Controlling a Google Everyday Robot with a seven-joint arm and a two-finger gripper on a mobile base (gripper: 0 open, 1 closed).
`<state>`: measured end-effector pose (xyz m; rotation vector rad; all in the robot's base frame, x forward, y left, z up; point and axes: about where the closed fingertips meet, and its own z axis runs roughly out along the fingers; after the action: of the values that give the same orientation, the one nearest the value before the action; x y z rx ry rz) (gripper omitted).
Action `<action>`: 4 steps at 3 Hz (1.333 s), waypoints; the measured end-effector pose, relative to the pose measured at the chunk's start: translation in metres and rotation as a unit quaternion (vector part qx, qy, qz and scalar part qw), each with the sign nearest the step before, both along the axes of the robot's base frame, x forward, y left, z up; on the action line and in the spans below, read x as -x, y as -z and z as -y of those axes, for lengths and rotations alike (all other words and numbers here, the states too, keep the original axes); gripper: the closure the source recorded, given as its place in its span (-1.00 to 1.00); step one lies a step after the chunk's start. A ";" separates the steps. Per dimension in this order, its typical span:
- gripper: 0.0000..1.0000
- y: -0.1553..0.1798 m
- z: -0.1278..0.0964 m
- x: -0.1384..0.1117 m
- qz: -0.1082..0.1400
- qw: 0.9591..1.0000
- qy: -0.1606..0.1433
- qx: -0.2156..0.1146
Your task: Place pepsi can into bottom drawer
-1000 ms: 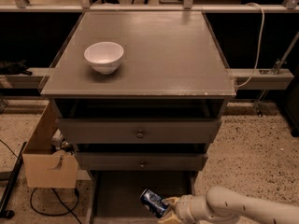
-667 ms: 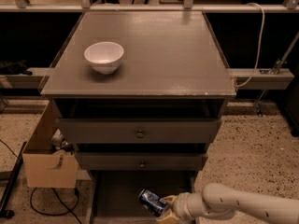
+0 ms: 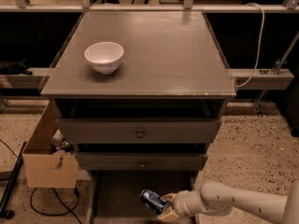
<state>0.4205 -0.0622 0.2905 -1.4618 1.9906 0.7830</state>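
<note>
While above drawer (image 3: 120,194), pincer (image 3: 165,207) around can (image 3: 151,199)

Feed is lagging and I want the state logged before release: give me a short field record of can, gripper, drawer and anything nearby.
can: dark blue, tilted, held over the drawer's right front part
gripper: low at the cabinet's right front, fingers shut on the can
drawer: bottom one, pulled out
can touching drawer floor: cannot tell
bowl: white, upright, on the left of the cabinet top
box: cardboard, on the ground left of the cabinet
</note>
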 end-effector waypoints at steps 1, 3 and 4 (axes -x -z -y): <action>1.00 0.021 0.011 -0.016 0.003 1.000 0.008 -0.014; 1.00 0.093 0.018 -0.051 -0.032 0.999 0.018 0.012; 1.00 0.132 0.014 -0.061 -0.053 0.998 0.021 0.035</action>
<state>0.4812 -0.0763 0.1583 -1.4406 2.1406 0.7946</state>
